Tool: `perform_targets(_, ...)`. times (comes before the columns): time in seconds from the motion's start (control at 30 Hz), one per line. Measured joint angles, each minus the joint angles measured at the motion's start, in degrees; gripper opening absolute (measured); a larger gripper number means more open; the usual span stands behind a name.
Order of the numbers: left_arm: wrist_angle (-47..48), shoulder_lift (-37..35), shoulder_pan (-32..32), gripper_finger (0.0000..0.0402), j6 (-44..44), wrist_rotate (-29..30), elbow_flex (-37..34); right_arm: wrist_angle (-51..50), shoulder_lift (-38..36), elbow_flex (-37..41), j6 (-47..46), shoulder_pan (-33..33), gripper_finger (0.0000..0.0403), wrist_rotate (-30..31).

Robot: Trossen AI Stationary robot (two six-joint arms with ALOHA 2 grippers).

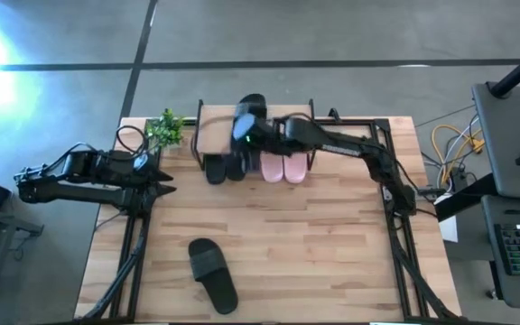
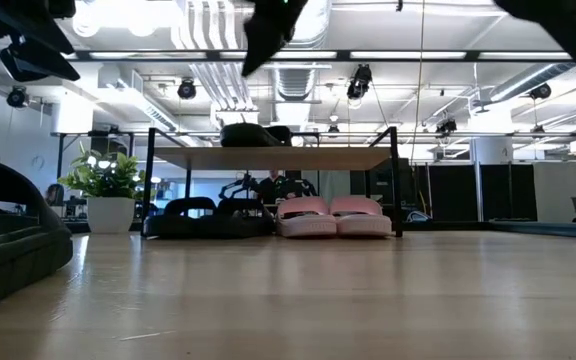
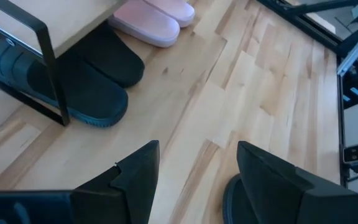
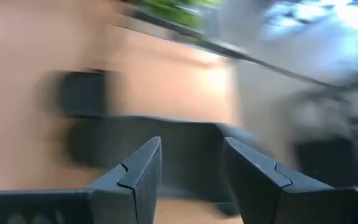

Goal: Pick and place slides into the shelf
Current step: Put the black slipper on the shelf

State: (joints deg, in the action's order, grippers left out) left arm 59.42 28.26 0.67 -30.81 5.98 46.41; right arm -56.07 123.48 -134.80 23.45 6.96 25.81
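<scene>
The shelf (image 1: 213, 134) stands at the table's far edge, its top board (image 2: 268, 158) on thin black legs. One black slide (image 2: 253, 133) lies on the board. Beneath it, a black pair (image 2: 203, 215) and the light pink pair (image 2: 333, 217) sit side by side on the table. Another black slide (image 1: 213, 275) lies alone near the table's near edge. My right gripper (image 1: 242, 119) hangs open above the shelf, well over the slide on the board (image 4: 166, 146). My left gripper (image 1: 165, 185), open (image 3: 197, 168), waits at the table's left, short of the shelf.
A small potted plant (image 1: 165, 128) stands by the shelf's left end. Bare tabletop (image 1: 332, 253) lies between the shelf and the near edge. A cable (image 1: 132, 137) loops near the left arm. The black frame rails (image 1: 403, 244) run along the table's sides.
</scene>
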Motion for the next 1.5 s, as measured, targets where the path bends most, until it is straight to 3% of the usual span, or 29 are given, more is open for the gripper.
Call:
perform_targets(0.13, 0.32, -0.03, 0.0, 0.0201, 2.14, -0.22, -0.16, -3.76, -1.29, 0.23, -5.26, -6.34, 0.0164, -10.94)
perform_targets(0.33, 0.1, 0.14, 0.0, 0.0201, 5.31, -2.39, -1.13, -3.68, 1.81, 1.9, -8.44, -17.0, 0.0164, -12.48)
perform_targets(0.5, -1.8, 0.45, -0.03, 0.0201, 4.0, -11.54, -4.42, -3.55, 4.16, 3.91, -16.74, -22.7, 0.0164, -12.46)
perform_targets(0.8, -18.04, 0.76, -0.25, 0.0201, -5.77, -33.81, -18.01, 5.53, 11.26, 4.35, -23.01, -30.32, 0.0164, -12.23)
perform_targets(0.97, -18.65, 2.28, -2.03, 0.0197, -9.24, -43.21, -24.56, 9.87, 14.46, 4.23, -34.99, -32.36, 0.0164, -12.03)
perform_targets(1.1, -20.61, 3.25, -3.81, 0.0176, -10.94, -46.49, -28.43, 14.21, 16.04, 4.22, -45.53, -33.09, 0.0161, -13.13)
perform_targets(1.33, -37.96, 5.67, -5.55, 0.0137, -19.58, -49.15, -35.15, 21.38, 20.26, 4.23, -54.71, -32.29, 0.012, -27.29)
perform_targets(1.5, -48.64, 8.82, -6.71, 0.012, -25.47, -49.92, -38.19, 23.98, 22.57, 4.37, -55.88, -31.3, 0.0072, -31.64)
